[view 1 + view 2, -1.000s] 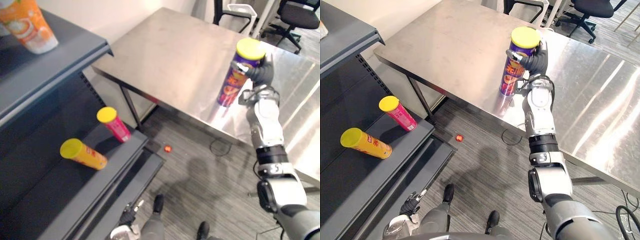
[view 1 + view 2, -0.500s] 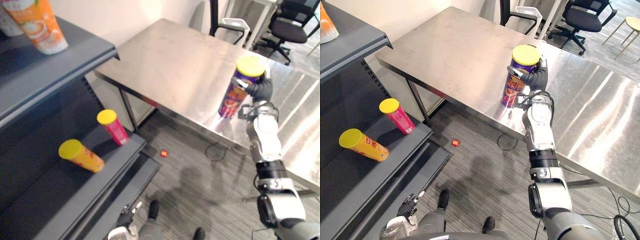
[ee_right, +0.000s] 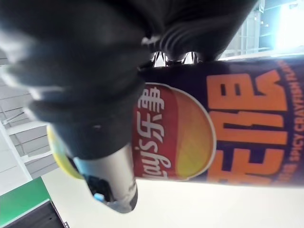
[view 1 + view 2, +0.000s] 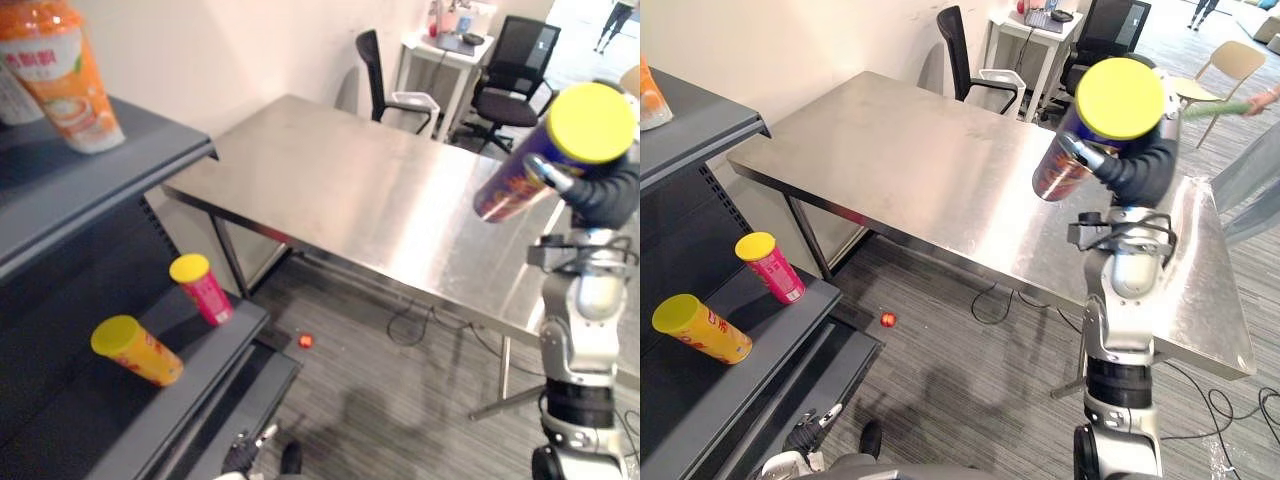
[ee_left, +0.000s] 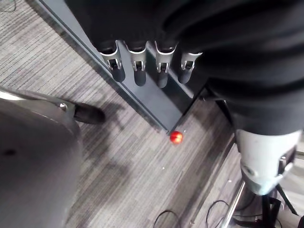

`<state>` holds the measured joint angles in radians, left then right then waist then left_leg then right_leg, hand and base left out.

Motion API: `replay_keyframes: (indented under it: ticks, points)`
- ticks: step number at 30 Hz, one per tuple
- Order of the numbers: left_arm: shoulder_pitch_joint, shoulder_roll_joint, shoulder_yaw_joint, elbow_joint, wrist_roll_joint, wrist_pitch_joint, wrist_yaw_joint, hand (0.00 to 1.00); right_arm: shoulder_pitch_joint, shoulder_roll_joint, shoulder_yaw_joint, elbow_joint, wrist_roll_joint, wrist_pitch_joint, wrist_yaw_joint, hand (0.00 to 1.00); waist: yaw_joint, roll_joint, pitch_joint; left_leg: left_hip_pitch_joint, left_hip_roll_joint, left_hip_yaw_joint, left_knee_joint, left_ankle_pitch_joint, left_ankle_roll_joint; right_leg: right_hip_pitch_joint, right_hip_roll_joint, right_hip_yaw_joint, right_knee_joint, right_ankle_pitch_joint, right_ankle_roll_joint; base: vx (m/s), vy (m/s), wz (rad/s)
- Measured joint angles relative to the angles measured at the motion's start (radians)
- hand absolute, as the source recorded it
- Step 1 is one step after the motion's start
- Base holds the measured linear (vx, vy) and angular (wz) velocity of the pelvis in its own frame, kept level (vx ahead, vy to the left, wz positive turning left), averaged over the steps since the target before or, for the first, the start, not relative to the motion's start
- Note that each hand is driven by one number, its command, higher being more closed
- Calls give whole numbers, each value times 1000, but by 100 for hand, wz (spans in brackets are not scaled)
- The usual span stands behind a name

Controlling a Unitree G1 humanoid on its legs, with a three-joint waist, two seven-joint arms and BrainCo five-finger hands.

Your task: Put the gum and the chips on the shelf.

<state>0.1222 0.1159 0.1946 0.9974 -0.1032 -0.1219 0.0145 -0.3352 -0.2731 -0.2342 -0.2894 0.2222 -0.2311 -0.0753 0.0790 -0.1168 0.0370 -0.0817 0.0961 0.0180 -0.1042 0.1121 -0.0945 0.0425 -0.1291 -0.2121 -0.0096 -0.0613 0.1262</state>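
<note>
A: Start at the left. What's on the shelf (image 4: pixel 110 185)?

B: An orange cup (image 4: pixel 60 75) stands on the upper board. On the lower board a yellow can (image 4: pixel 135 350) stands upright, with a pink can (image 4: pixel 200 288) standing just to its right. Low in front of the shelf hangs the left hand (image 5: pixel 138 69), fingers straight and slack, holding nothing.

A: And the gum?

B: There's a small red thing (image 4: pixel 305 341) on the floor just right of the shelf's foot, on the near side of the table (image 4: pixel 330 190). It's too small to say whether that's the gum.

A: The chips?

B: The chips can (image 4: pixel 515 185) is at the far right, in the air above the table. The right hand (image 4: pixel 600 190) has its fingers and thumb wrapped round the body. It's purple with orange print and a yellow lid.

A: How does it lie?

B: It's slanted, with the lid end up and toward the robot and the base pointing down and left at the table. The shelf is well apart to the left, with the whole table between. So I'd judge the coming move to be a long carry leftward. The can will need turning upright like the yellow one before it goes on a board. The left hand is nearer the shelf but empty.
</note>
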Motion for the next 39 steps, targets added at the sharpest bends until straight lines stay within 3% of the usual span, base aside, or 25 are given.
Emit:
replay_keyframes:
  ticks: [5,12,14,18,21,26,27,28,30,32,35,37,38,39]
  points:
    - [17,6,3,0,0,0,-2,0,34,-4,-23,-31,34,-1,28,100,-19,4,-12,3,1,4,0,-1,-3,-6,-1,5,15,-3,-1,-9,1,-2]
    - [89,13,23,51,-6,14,-49,0,114,-4,9,-61,80,-1,82,100,-21,25,-34,42,5,57,0,-15,-1,-4,-3,58,25,-5,-1,15,-3,-23]
    - [107,12,26,69,-59,34,-98,0,154,1,13,-61,112,2,92,100,-22,31,-36,54,4,57,7,-18,-2,-5,-7,58,59,-26,-3,15,-5,1]
    - [117,16,19,67,-117,38,-124,0,183,40,65,-59,141,9,109,100,-21,32,-24,64,-2,40,43,-25,0,-27,-18,51,191,-97,-7,-2,-29,13]
    - [114,5,40,56,-131,38,-131,0,183,95,132,-59,153,10,116,100,-19,48,14,3,1,-24,196,-81,-10,-22,-22,1,273,-147,-21,-99,-71,44]
    - [118,-35,83,19,-129,37,-131,0,164,112,164,-59,180,10,121,100,3,100,47,-124,29,-166,163,-37,-37,-74,25,-168,337,-187,-82,-190,-141,107]
    - [117,-37,88,28,-129,38,-129,0,161,109,157,-58,178,10,117,100,11,115,57,-131,51,-116,121,-80,20,-69,30,-228,309,-176,-98,-220,-112,135]
    - [112,-40,94,36,-132,39,-128,0,159,107,140,-56,172,10,114,100,12,94,70,-154,61,-16,133,-115,101,-63,-1,-291,283,-162,-121,-236,-70,166]
    - [105,-43,111,41,-134,40,-127,0,130,119,83,-49,170,11,96,100,9,92,103,-196,53,224,304,-84,154,-57,-82,-400,275,-148,-130,-220,-91,171]
    - [126,-50,128,39,-134,39,-126,0,130,116,46,-50,168,10,75,100,0,103,103,-172,64,338,429,-104,146,-34,-114,-492,233,-121,-127,-124,-92,158]
    - [137,-58,140,40,-136,39,-130,0,130,112,-23,-50,131,8,57,100,-26,133,96,-61,142,438,518,-186,123,-22,-129,-650,203,-102,-123,-98,-5,144]
    - [135,-73,158,42,-136,39,-135,0,133,113,-40,-50,128,9,47,100,-38,146,89,12,177,448,465,-166,104,-23,-129,-722,209,-99,-117,-81,101,131]
    - [131,-80,160,52,-136,39,-138,0,133,113,-46,-50,128,9,41,100,-40,163,80,43,174,442,391,-161,82,-24,-130,-748,216,-96,-113,-68,215,120]
    - [121,-81,169,69,-136,40,-139,0,136,117,-63,-50,128,10,39,100,-41,159,82,48,164,445,337,-168,70,-21,-137,-778,226,-79,-92,-45,212,89]
